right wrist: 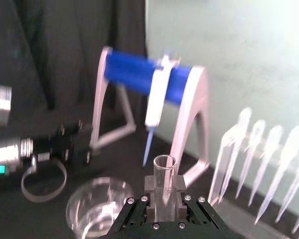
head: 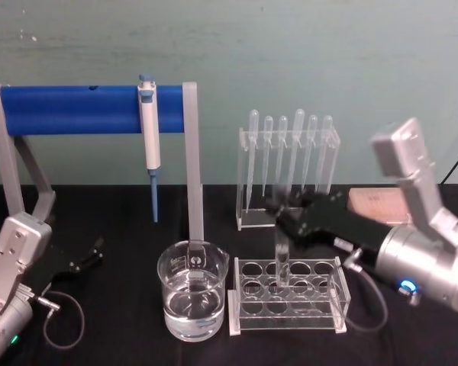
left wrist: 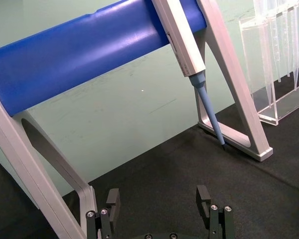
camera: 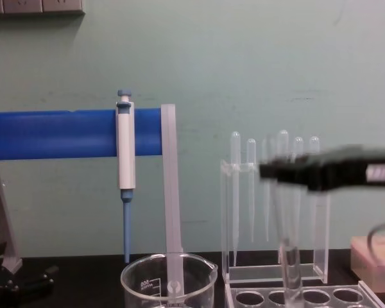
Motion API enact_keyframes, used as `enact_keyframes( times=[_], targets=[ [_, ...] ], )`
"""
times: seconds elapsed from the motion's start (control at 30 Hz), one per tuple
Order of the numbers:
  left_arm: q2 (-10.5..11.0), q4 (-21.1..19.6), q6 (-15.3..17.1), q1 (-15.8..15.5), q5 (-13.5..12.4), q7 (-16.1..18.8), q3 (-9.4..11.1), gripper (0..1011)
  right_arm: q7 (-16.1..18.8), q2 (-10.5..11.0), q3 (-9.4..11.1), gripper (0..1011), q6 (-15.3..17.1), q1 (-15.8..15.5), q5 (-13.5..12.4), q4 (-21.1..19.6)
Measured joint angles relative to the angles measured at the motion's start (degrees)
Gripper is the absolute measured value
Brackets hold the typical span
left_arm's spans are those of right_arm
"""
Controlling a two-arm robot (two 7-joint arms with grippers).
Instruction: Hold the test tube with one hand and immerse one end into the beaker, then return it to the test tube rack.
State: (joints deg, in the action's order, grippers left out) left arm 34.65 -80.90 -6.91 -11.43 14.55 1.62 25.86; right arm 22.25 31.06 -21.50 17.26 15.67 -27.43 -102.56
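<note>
The clear test tube [head: 282,255] stands upright, its rounded lower end down in a hole of the clear rack [head: 320,320]. My right gripper [head: 281,219] is shut on it near the open rim. The right wrist view shows the fingers clamped on the tube [right wrist: 164,172], and the chest view shows the tube [camera: 287,256] hanging below the gripper [camera: 277,172]. The glass beaker [head: 192,301], part full of clear liquid, stands just left of the rack, also visible as the beaker [right wrist: 97,209] and the beaker [camera: 168,282]. My left gripper [head: 88,255] lies parked at the far left, open [left wrist: 158,204].
A blue-barred stand [head: 91,108] holding a white-and-blue pipettor [head: 149,137] rises behind the beaker. A clear holder of several plastic pipettes [head: 288,164] stands behind the rack. A pinkish block [head: 378,204] lies at the back right. A cable [head: 61,320] loops by the left arm.
</note>
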Motion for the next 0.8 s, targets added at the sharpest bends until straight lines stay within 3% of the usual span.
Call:
enact_keyframes(
  times=[0.2, 0.3, 0.8],
  targets=[
    [0.0, 0.0, 0.0, 0.0, 0.0, 0.0, 0.0, 1000, -2.0, 0.0, 3.8, 224, -2.4, -2.1, -3.0, -3.6],
    [0.0, 0.0, 0.0, 0.0, 0.0, 0.0, 0.0, 1000, -2.6, 0.2, 4.5, 224, -2.8, -2.4, -3.7, -4.4],
    [0.0, 0.0, 0.0, 0.0, 0.0, 0.0, 0.0, 1000, -3.0, 0.9, 4.6, 224, -3.3, -2.5, -4.5, -4.7]
  ],
)
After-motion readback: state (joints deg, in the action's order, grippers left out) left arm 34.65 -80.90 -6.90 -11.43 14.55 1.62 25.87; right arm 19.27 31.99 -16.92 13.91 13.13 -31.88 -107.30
